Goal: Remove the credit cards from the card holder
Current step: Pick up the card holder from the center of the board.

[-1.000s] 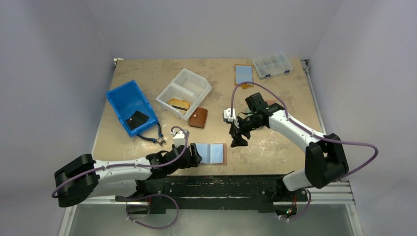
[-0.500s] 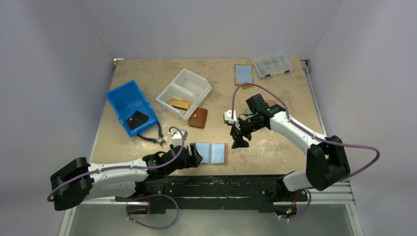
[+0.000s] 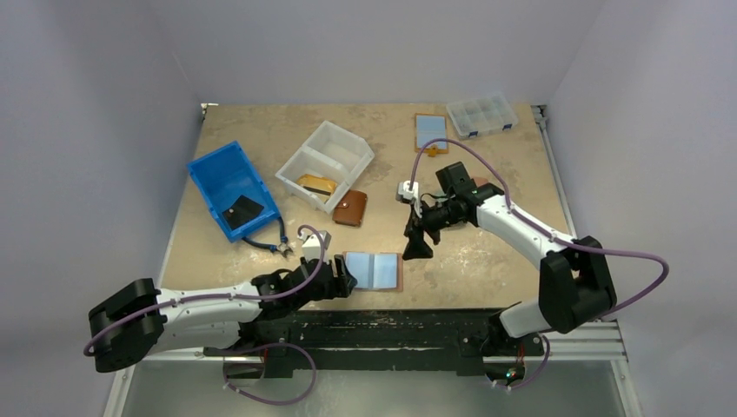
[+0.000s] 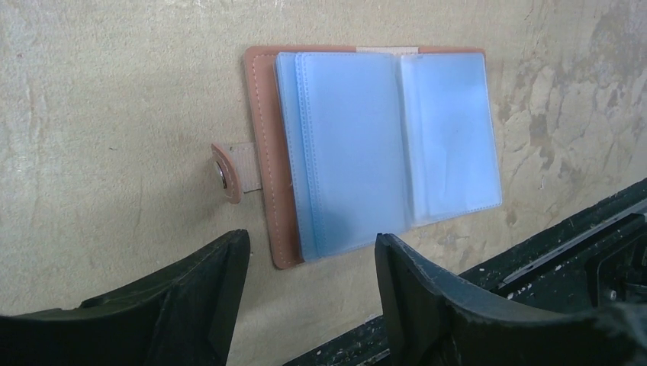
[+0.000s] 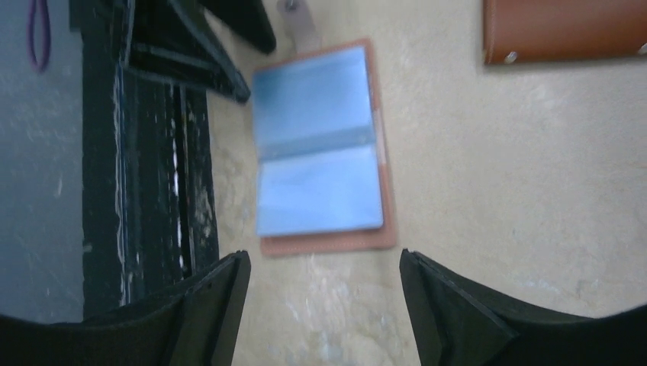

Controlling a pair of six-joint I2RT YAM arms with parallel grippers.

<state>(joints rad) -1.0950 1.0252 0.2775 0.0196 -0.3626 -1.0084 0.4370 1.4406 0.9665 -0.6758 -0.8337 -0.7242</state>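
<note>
The brown card holder (image 3: 398,271) lies open flat near the table's front edge. Light-blue plastic sleeves (image 3: 372,270) fill both of its panels. It also shows in the left wrist view (image 4: 263,152) with the sleeves (image 4: 381,145), and in the right wrist view (image 5: 385,183) with the sleeves (image 5: 317,152). My left gripper (image 3: 344,280) is open and empty, just off the holder's left edge by its snap strap (image 4: 229,171); in the left wrist view the gripper (image 4: 309,244) is low. My right gripper (image 3: 417,248) is open and empty, hovering to the right of and behind the holder; it also shows in the right wrist view (image 5: 322,259).
A blue bin (image 3: 228,178) with a black item stands at the left, with pliers (image 3: 271,245) beside it. A white divided bin (image 3: 326,161) and a brown wallet (image 3: 350,208) are mid-table. A clear organiser box (image 3: 481,115) and a flat light-blue, brown-rimmed item (image 3: 431,131) are at the back.
My right gripper has shifted slightly left toward the holder. My left arm has edged slightly. The holder has not moved.
</note>
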